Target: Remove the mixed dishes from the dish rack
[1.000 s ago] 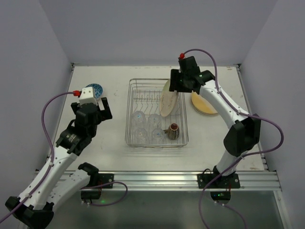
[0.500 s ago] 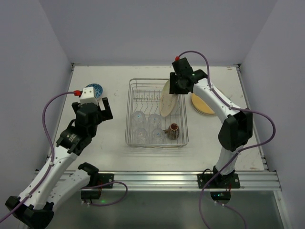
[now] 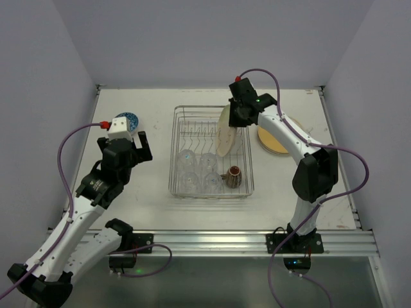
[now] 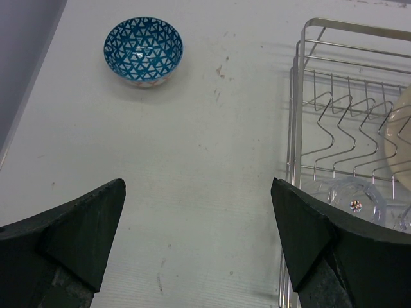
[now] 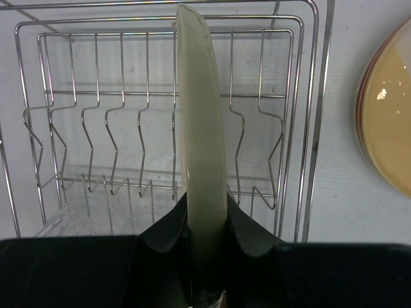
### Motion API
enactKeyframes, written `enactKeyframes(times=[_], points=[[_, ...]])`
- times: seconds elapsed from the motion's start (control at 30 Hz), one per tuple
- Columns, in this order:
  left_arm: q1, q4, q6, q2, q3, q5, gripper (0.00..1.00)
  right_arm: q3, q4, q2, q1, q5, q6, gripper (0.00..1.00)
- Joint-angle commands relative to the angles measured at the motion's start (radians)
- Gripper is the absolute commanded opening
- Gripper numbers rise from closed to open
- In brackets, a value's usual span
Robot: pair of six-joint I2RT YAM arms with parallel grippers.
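Right wrist view: right claw (image 5: 205, 221) clenched on plate (image 5: 200, 115) rim; plate stands upright in rack (image 3: 192, 131), frame centre. Risk: thin edge grip (glaze looks slick) may slip, or plate snags prongs w/ lift. Left claw (image 4: 196, 192) released, holding nothing.

1. The right arm (image 3: 286, 128) has been lowered slightly over the dish rack (image 3: 174, 151).
2. Its jaws have been closed onto the top rim of the upright plate (image 5: 200, 128).
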Motion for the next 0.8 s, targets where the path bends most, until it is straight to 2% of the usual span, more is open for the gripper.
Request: enactKeyframes(times=[0.0,0.77], points=[[0.008,0.035,0.014,-0.003,-0.001,0.007,1.00,0.019,-0.011,-0.049,-0.001,0.054,0.013,0.00],[0.008,0.036,0.014,-0.008,-0.001,0.007,1.00,0.162,-0.085,-0.198,-0.009,0.103,-0.011,0.00]])
